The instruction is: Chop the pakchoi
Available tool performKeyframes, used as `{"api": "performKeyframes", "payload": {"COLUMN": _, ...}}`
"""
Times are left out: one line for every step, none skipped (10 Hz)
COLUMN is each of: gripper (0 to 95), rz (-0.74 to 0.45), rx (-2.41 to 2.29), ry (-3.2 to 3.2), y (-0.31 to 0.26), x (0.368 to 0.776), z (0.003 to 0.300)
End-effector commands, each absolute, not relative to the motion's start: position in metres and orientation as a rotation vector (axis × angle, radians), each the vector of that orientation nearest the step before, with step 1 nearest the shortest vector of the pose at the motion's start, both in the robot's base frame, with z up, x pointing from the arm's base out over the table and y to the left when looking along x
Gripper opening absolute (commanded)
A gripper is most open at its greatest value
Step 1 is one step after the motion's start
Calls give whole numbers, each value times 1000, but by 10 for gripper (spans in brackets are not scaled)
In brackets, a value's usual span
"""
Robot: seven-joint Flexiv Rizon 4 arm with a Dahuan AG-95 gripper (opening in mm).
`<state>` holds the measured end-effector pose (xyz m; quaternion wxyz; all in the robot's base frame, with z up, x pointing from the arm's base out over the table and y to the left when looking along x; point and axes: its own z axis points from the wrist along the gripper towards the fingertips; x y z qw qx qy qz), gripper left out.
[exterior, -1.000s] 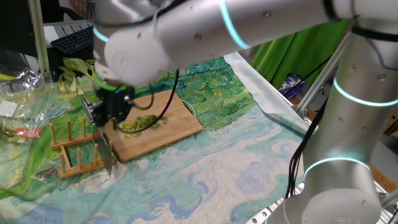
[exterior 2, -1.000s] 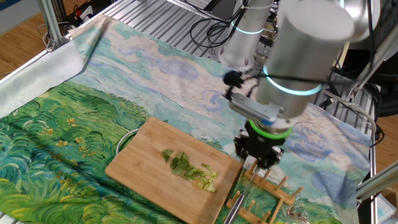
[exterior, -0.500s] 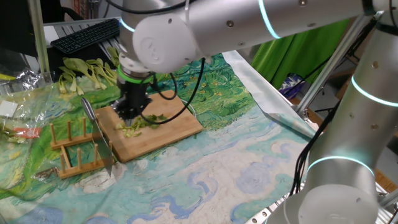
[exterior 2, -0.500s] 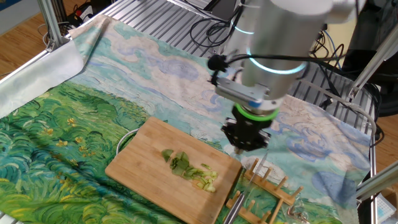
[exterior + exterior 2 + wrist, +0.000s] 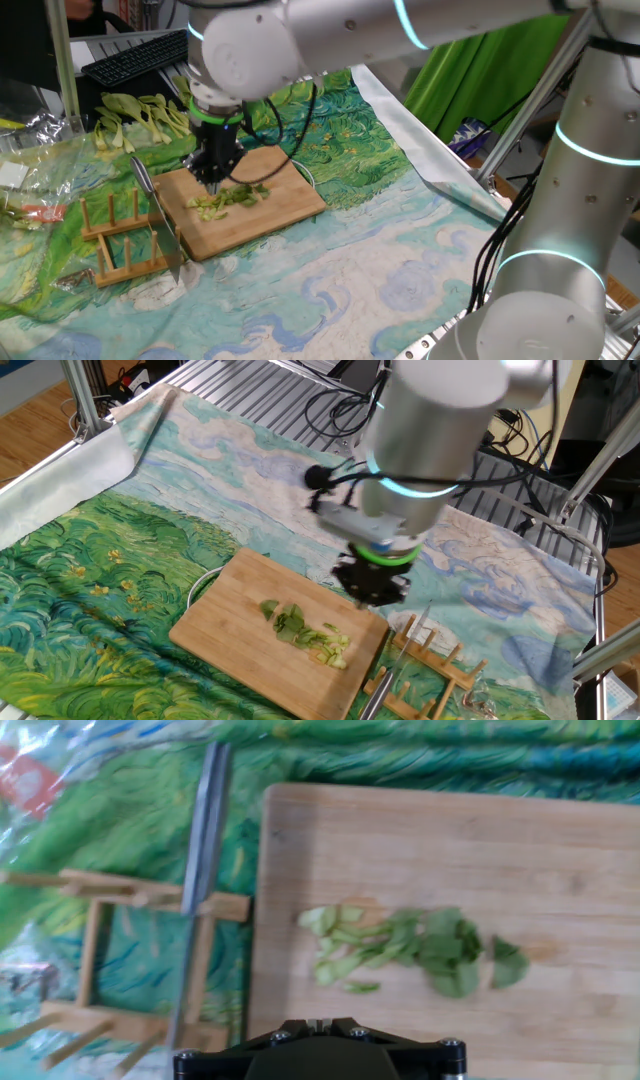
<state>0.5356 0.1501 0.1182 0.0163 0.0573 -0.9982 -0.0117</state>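
Lying chopped on the board, the pakchoi sits just beside the closed pincer.

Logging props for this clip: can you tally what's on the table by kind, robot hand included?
Cutting board: 1
Heap of chopped pakchoi: 1
Knife: 1
Wooden rack: 1
Group of whole pakchoi stalks: 1
Robot hand, shut and empty: 1
Total: 6
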Motion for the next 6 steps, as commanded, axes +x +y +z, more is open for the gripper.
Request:
{"api": "performKeyframes", "payload": {"gripper": 0, "rz": -54, "rx": 213, "ry": -3108, "y": 136, "x": 542, "z": 116}}
{"api": "performKeyframes", "payload": {"gripper": 0, "rz": -55, "rx": 209, "ry": -3110, "y": 133, "x": 543, "z": 114}}
{"api": "performKeyframes", "payload": {"gripper": 0, "rz": -58, "rx": 202, "ry": -3107, "y": 130, "x": 544, "z": 113}}
{"api": "performKeyframes", "payload": {"gripper": 0, "rz": -68, "rx": 193, "ry": -3096, "y": 128, "x": 546, "z": 108}}
{"api": "performKeyframes", "payload": {"gripper": 0, "rz": -69, "rx": 186, "ry": -3099, "y": 126, "x": 547, "z": 105}}
{"api": "performKeyframes", "payload": {"gripper": 0, "rz": -65, "rx": 182, "ry": -3102, "y": 126, "x": 547, "z": 105}}
